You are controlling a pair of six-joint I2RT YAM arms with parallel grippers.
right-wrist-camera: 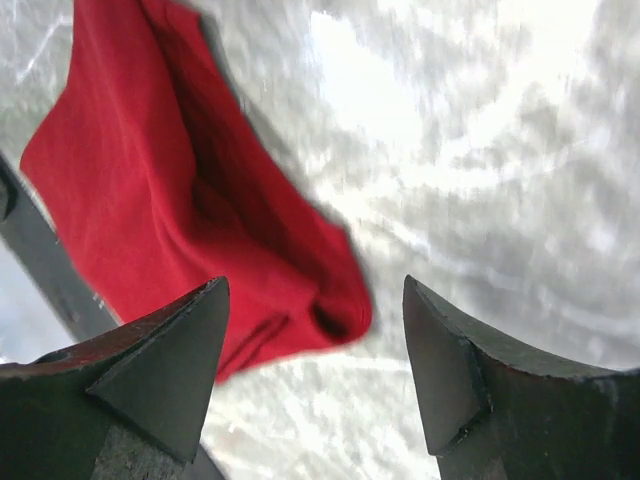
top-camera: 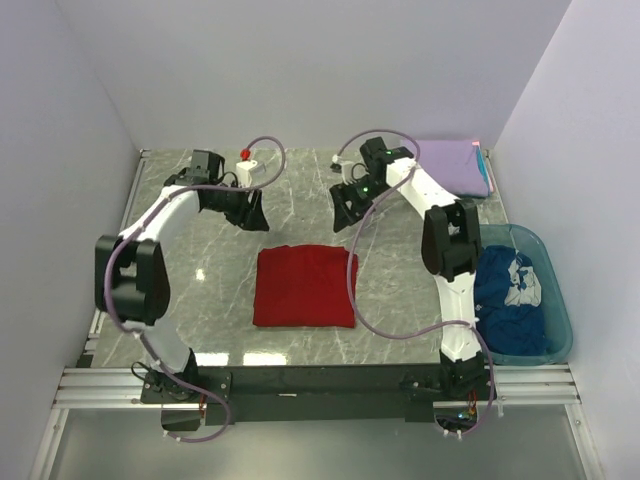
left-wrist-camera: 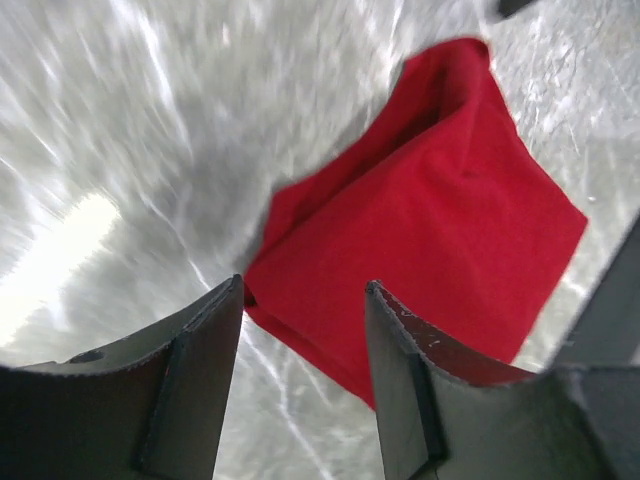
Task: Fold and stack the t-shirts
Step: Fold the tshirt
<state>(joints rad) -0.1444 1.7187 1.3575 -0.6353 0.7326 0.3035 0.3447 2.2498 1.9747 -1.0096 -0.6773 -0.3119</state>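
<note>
A bright red t-shirt (top-camera: 304,287) lies folded into a rectangle on the marble table, between the two arms. It also shows in the left wrist view (left-wrist-camera: 430,230) and the right wrist view (right-wrist-camera: 150,190). My left gripper (top-camera: 256,217) hovers open above the shirt's far left corner, nothing between its fingers (left-wrist-camera: 400,340). My right gripper (top-camera: 343,216) hangs open above the far right corner, also empty. A lavender t-shirt (top-camera: 455,165) lies folded at the back right. A dark blue t-shirt with white print (top-camera: 512,290) sits crumpled in the teal tub.
The translucent teal tub (top-camera: 556,300) stands at the right edge of the table. White walls close in the table on three sides. A small white and red fitting (top-camera: 245,158) sits on my left gripper. Purple cables loop off both arms.
</note>
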